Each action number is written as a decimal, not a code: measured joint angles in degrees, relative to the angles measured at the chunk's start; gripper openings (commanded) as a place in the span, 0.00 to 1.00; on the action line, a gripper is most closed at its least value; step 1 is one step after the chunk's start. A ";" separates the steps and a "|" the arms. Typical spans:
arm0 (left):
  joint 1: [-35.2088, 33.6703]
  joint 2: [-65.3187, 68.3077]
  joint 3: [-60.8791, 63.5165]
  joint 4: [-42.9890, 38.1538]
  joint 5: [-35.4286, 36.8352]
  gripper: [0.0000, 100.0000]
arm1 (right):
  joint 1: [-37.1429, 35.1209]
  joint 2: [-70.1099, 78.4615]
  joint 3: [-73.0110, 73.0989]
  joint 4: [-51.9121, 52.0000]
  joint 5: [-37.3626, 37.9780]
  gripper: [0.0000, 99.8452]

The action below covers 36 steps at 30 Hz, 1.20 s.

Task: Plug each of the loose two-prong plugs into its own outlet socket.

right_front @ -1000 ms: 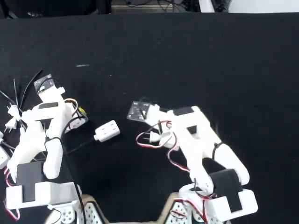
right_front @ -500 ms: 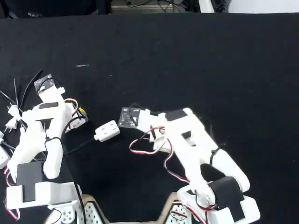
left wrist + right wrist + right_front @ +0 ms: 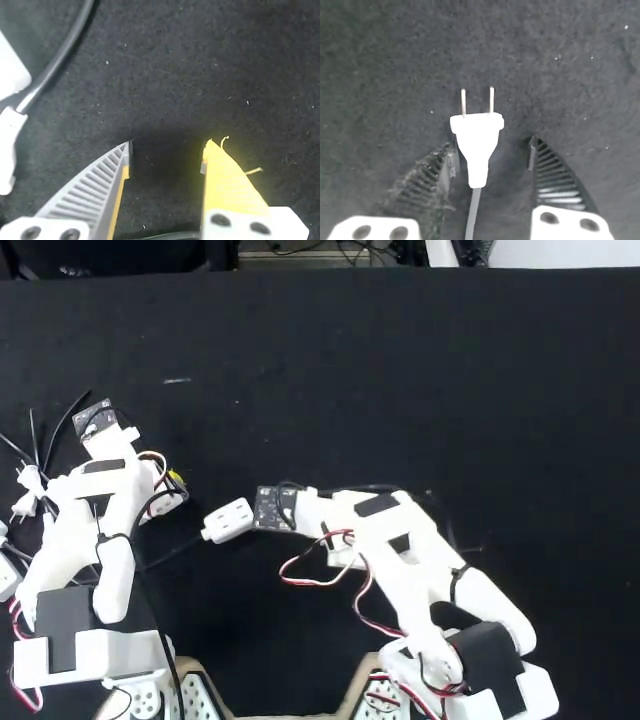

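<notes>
The white outlet block (image 3: 230,520) lies on the black cloth between the two arms, its black cord (image 3: 170,552) trailing toward the left arm's base. My right arm (image 3: 390,540) stretches left, and its wrist end (image 3: 270,508) is right beside the block. My right gripper (image 3: 491,144) is open around a white two-prong plug (image 3: 476,142). The plug's prongs point away from the wrist, and a gap shows on one side of it. My left gripper (image 3: 167,145) is open over bare cloth. More loose white plugs (image 3: 24,490) lie at the far left edge.
A black cable (image 3: 60,55) ending in a white piece (image 3: 9,145) runs past the left gripper. Thin black wires (image 3: 50,430) fan out near the loose plugs. Red and white servo leads (image 3: 320,565) loop off the right arm. The far half of the cloth (image 3: 400,370) is bare.
The right arm has swung slightly left, bringing its wrist a little closer to the outlet block. The left arm has stayed put.
</notes>
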 measured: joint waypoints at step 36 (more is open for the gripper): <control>-0.18 -3.16 1.05 0.00 0.00 0.23 | -6.51 -27.78 -0.09 -1.58 -21.36 0.01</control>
